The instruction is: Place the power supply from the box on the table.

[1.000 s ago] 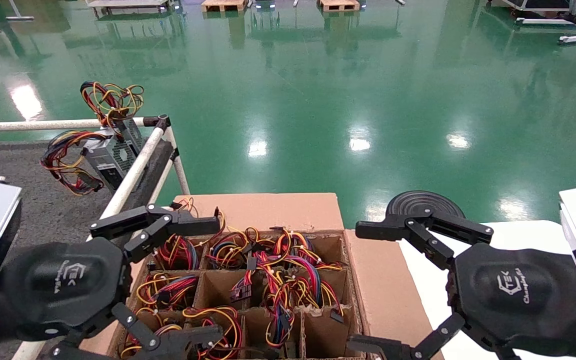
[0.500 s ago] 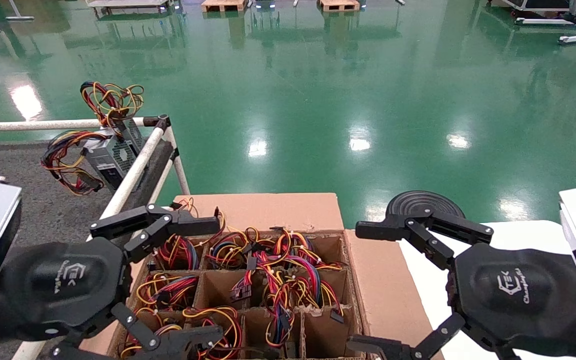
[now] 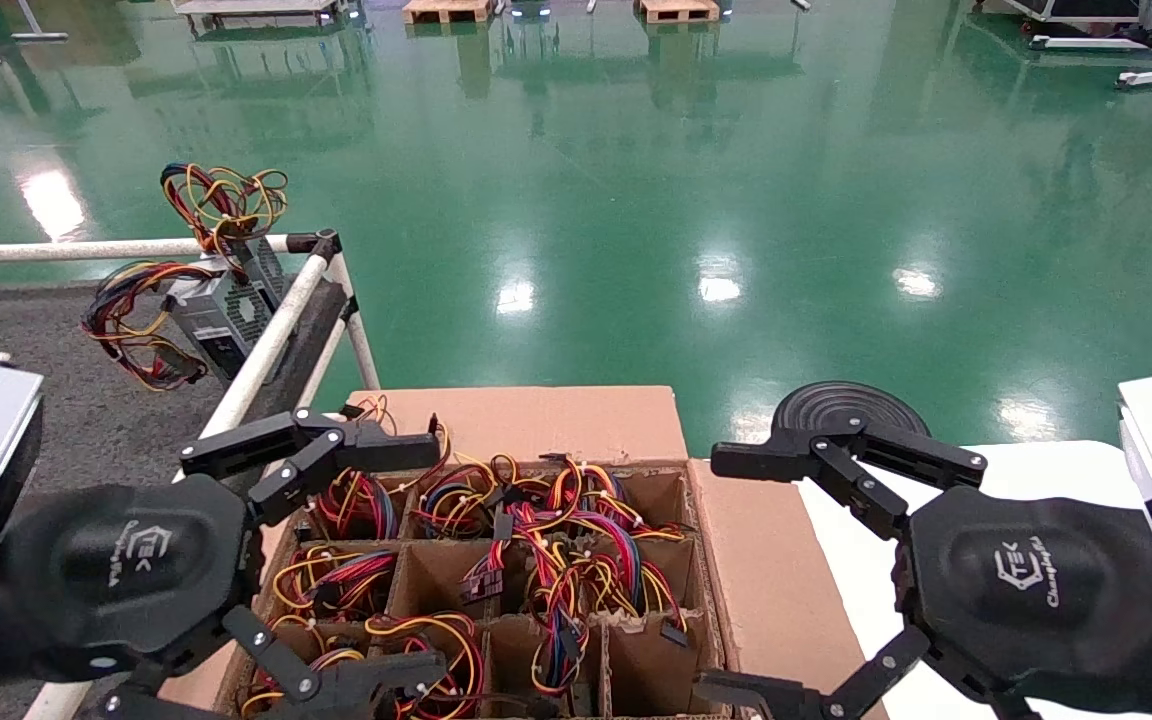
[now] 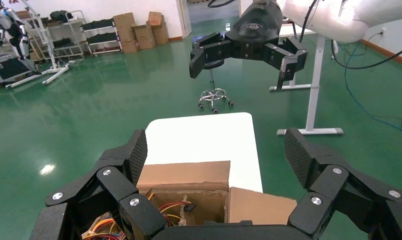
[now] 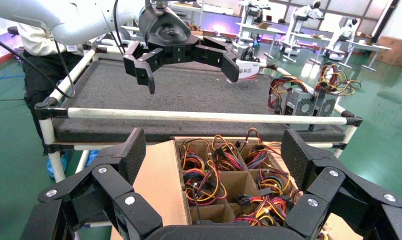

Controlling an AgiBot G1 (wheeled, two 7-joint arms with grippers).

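Observation:
The brown box (image 3: 536, 420) stands open below me, some of its divider cells filled with red, yellow and black wire bundles (image 3: 556, 540) that hide the cases beneath. Two silver-grey power supplies (image 3: 221, 310) with wires stand at the far corner of the dark grey table (image 3: 86, 420). My left gripper (image 3: 436, 560) hovers open over the box's left cells, holding nothing. My right gripper (image 3: 711, 575) hovers open over the box's right flap, also holding nothing. The right wrist view shows the box cells (image 5: 228, 170) between my open fingers (image 5: 134, 150).
White tube rails (image 3: 266, 340) edge the table beside the box. A smooth white tabletop (image 3: 1036, 470) lies under the box's right side, with a black round disc (image 3: 841, 405) behind it. Green floor stretches beyond.

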